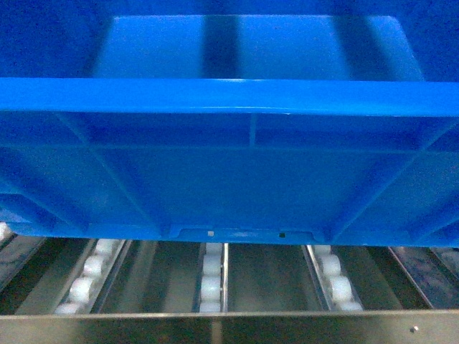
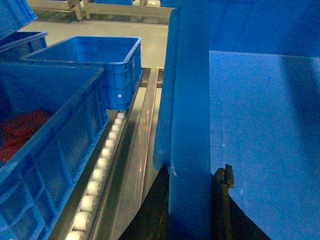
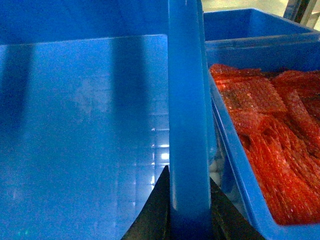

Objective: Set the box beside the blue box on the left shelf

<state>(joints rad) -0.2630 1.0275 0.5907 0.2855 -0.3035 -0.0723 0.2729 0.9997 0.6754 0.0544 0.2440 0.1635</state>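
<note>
Over the roller shelf (image 1: 215,272), the box (image 1: 229,172) hangs between both grippers.
Left gripper (image 2: 192,200) and right gripper (image 3: 189,210) each pinch a side rim; neighbour crates (image 2: 55,130) sit on either side, one with red mesh (image 3: 270,135).

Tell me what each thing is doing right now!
Carried crate: empty, open top, held above the roller tracks.
Left tool: clamped on the carried crate's rim.
Right tool: clamped on the carried crate's opposite rim.
Crate on the right: filled with red mesh bags.
Near crate on the left: holds something red.
Far crate on the left: looks empty.
Roller tracks: bare beneath the carried crate.
</note>
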